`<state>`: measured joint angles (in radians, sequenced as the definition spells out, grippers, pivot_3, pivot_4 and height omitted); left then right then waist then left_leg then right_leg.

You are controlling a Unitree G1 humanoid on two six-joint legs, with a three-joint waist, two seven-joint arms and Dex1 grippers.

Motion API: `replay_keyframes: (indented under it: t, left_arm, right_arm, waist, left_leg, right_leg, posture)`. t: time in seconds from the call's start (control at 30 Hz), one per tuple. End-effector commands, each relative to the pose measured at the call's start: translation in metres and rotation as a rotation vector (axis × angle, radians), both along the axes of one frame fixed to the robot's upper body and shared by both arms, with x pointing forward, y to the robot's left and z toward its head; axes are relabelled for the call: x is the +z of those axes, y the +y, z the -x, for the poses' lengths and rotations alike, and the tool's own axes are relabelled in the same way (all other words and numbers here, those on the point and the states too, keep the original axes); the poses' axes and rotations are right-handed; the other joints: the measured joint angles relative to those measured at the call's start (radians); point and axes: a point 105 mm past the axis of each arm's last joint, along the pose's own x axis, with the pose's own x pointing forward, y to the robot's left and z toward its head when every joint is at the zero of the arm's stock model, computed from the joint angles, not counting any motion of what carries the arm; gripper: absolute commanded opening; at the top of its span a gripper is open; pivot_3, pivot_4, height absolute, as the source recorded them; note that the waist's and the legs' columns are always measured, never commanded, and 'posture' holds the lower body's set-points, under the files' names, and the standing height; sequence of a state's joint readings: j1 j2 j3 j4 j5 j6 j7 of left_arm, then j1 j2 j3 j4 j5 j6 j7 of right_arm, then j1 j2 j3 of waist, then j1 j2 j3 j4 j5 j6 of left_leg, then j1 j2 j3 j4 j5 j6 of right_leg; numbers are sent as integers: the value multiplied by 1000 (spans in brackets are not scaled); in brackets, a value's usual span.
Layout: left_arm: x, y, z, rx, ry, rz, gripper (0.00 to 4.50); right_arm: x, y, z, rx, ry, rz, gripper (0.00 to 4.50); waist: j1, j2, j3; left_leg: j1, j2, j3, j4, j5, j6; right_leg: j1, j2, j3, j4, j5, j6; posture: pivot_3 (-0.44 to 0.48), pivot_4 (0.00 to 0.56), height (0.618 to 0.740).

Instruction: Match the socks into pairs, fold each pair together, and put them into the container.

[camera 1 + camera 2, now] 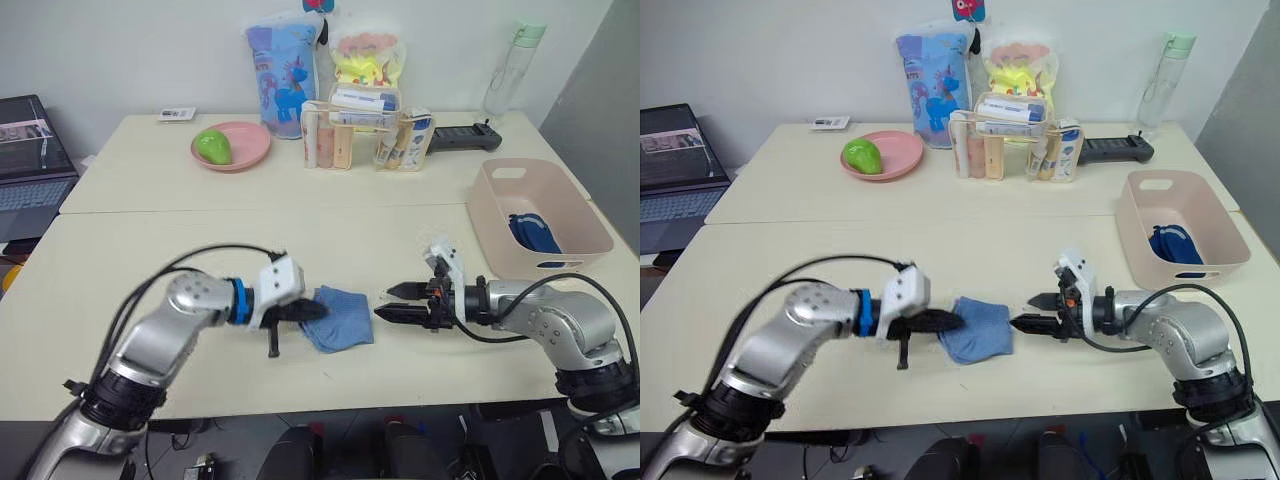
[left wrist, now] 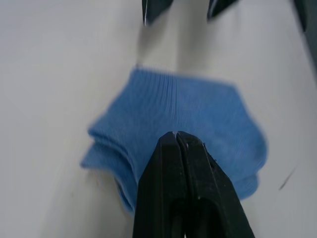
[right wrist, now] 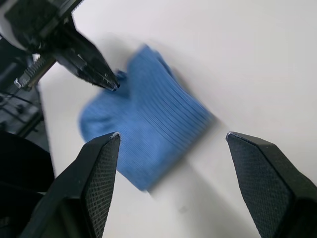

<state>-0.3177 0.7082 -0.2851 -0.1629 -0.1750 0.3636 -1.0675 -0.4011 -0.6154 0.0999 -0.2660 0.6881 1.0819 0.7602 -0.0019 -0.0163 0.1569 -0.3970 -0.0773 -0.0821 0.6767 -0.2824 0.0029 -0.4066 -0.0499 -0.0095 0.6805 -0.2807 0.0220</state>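
L grip (image 1: 312, 311) clenched, tip on blue pair (image 1: 340, 318) | R grip (image 1: 398, 303) spread, just R of pair, facing it | basin (image 1: 580, 215) far R → R arm nearer

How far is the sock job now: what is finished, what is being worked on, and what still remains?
Done: a dark navy pair already lies in the pink container.

In hand: the light blue pair lies folded on the table. The left gripper is shut with its tips at the pair's edge; the right gripper is open beside it.

Left: move this pair into the container. I see no yellow socks here.
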Motion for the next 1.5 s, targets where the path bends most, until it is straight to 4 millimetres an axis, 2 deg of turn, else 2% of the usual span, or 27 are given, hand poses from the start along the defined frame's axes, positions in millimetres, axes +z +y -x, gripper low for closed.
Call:
replay_keyframes:
  t: [0.03, 0.1, 0.23, 0.6, 0.73, 0.83, 0.97, 1.07, 1.1, 1.13, 1.23, 1.27, 1.3, 1.37, 1.5]
  left_arm:
    - [-18, 10, -1, 5, -36, -64, 0]
    - [-26, 14, 0, 18, -17, -72, 0]
    - [-28, 17, 0, 21, -22, -81, 0]
    - [-24, 19, -2, 42, -42, -75, 0]
    - [-21, 20, -3, 61, -41, -55, 0]
    - [-20, 19, -2, 61, -44, -50, 0]
    - [-16, 17, -2, 66, -45, -14, 0]
    - [1, 10, -3, 53, -46, 79, 0]
    - [9, 8, -2, 47, -42, 115, 179]
    - [19, 5, -1, 38, -28, 162, 373]
    - [45, 2, 0, 31, 8, 263, 1164]
    - [58, 1, -1, 15, 14, 280, 1164]
    - [73, -3, -4, -3, 1, 305, 1565]
    - [97, -13, -9, -32, -24, 347, 2019]
    - [140, -44, -16, -79, -75, 484, 3302]
  right_arm:
    - [0, 3, 5, 5, 26, 0, 3668]
    - [-5, 6, 8, 6, 71, -7, 3668]
    - [-19, 15, 7, -11, 146, -23, 3668]
    - [-22, 66, -7, 10, 294, -178, 3668]
    - [-22, 73, -7, 20, 302, -188, 3668]
    - [-25, 71, -8, 16, 287, -168, 3054]
    - [-26, 71, -9, 1, 283, -179, 1641]
    - [-23, 66, -10, -14, 263, -179, 571]
    - [-22, 62, -11, -29, 254, -181, 190]
    - [-18, 57, -13, -44, 236, -184, 0]
    - [-2, 43, -17, -84, 179, -208, 0]
    - [13, 33, -20, -118, 132, -219, 0]
    - [33, 18, -24, -164, 43, -219, 0]
    - [62, -6, -27, -238, -99, -195, 0]
    - [107, -48, -35, -384, -321, -94, 0]
  waist:
    - [1, 0, 0]
    - [1, 0, 0]
    - [1, 1, -1]
    - [-2, 3, -3]
    - [-4, 3, -3]
    - [-4, 3, -3]
    - [-6, 3, -3]
    - [-6, 3, -3]
    - [-6, 3, -3]
    - [-6, 3, -3]
    - [-2, 3, -2]
    - [-2, 3, -2]
    - [-2, 4, -1]
    - [6, 4, 0]
    - [3, 3, 0]
  left_leg:
    - [0, 0, 0, 0, 0, 0]
    - [0, 0, 0, 0, 0, 1]
    - [1, 0, 0, 0, -2, 4]
    - [3, 0, 0, 0, -2, 4]
    - [3, 0, 0, 0, -2, 4]
    - [3, 0, 0, 0, -2, 4]
    - [3, 0, 0, 0, -2, 4]
    - [3, 0, 0, 0, -2, 4]
    - [3, 0, 0, 0, -2, 4]
    - [2, 0, 0, 0, -2, 4]
    - [0, 0, -1, 0, -2, 4]
    - [0, 0, -1, 0, -2, 4]
    - [0, 0, 0, 0, -2, 3]
    - [-3, -1, -2, 1, -2, 4]
    - [-2, -2, -1, 2, -1, 2]
  right_leg:
    - [0, 0, 0, 0, 0, 0]
    - [1, 0, 0, -1, 0, 0]
    - [1, 0, 0, 0, 0, 0]
    - [2, 0, 0, 1, 0, 0]
    - [1, 0, 0, 1, 0, 0]
    - [1, 0, 0, 1, 0, 0]
    - [1, 0, 0, 1, 0, 0]
    - [1, 0, 0, 1, 0, 0]
    - [1, 0, 0, 1, 0, 0]
    - [1, 0, 0, 1, 0, 0]
    - [0, 0, 0, 0, 0, 0]
    - [0, 0, 0, 0, 0, 0]
    - [0, 0, 0, 0, 0, 0]
    - [-2, 0, -2, 1, 0, 0]
    - [0, 0, -1, -1, 0, 1]
  posture:
    - [0, 150, 740]
    - [0, 150, 740]
    - [0, 150, 740]
    - [0, 150, 740]
    - [0, 150, 740]
    - [0, 150, 740]
    - [0, 150, 740]
    - [0, 150, 740]
    - [0, 150, 740]
    - [0, 150, 740]
    - [0, 150, 740]
    - [0, 150, 740]
    - [0, 150, 740]
    - [0, 150, 740]
    - [0, 150, 740]
